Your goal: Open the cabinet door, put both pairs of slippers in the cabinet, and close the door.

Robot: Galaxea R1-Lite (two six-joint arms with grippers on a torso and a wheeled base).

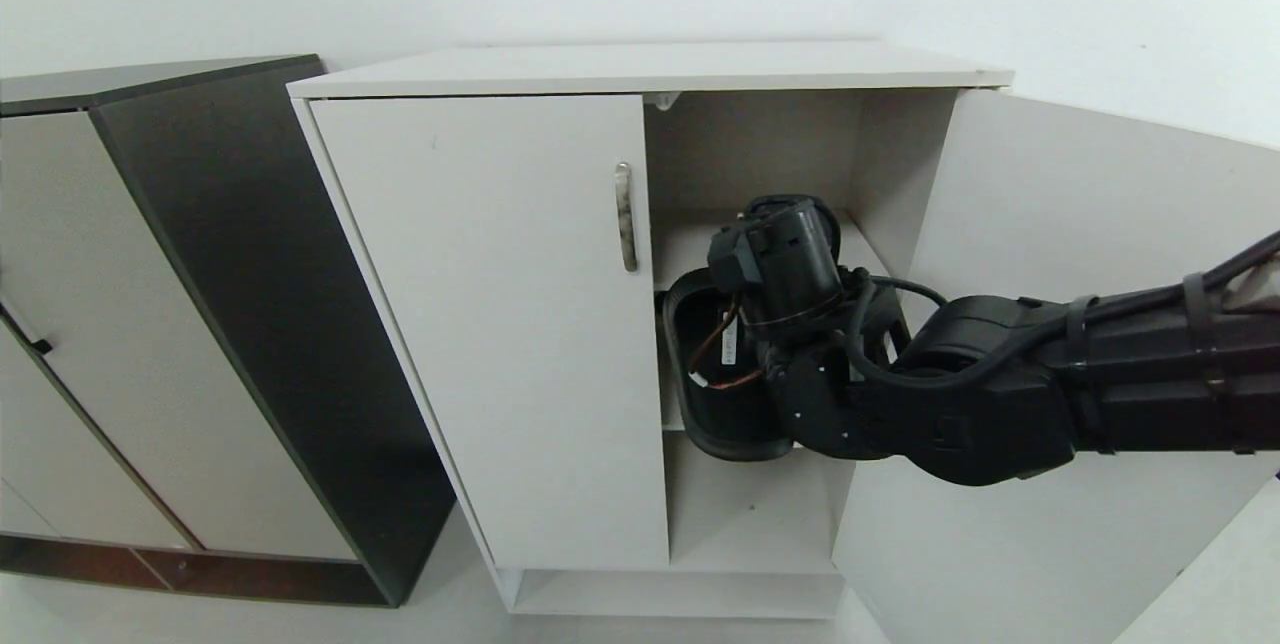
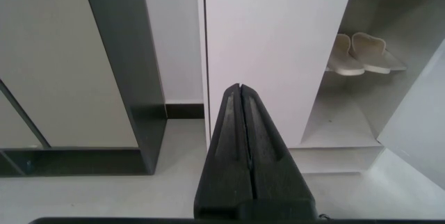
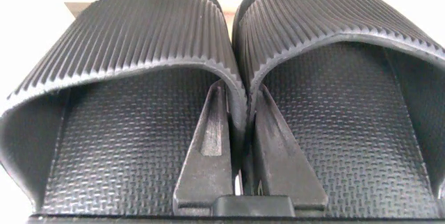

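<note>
The white cabinet (image 1: 650,69) has its right door (image 1: 1050,224) swung open and its left door (image 1: 500,324) closed. My right arm is inside the opening at the middle shelf (image 1: 690,244). The pair of black slippers (image 1: 720,394) hangs tilted over the shelf's front edge. My right gripper (image 3: 241,95) is shut on the two inner walls of the black slippers (image 3: 139,78), pinching them side by side. A pair of white slippers (image 2: 365,53) lies on the shelf below inside the cabinet. My left gripper (image 2: 240,88) is shut and empty, low in front of the closed left door.
A dark grey cabinet (image 1: 250,274) with pale doors stands just left of the white one. The left door's metal handle (image 1: 625,216) sits beside the opening. Bare floor (image 2: 174,182) lies before both cabinets, and the lower compartment (image 1: 740,514) is bare.
</note>
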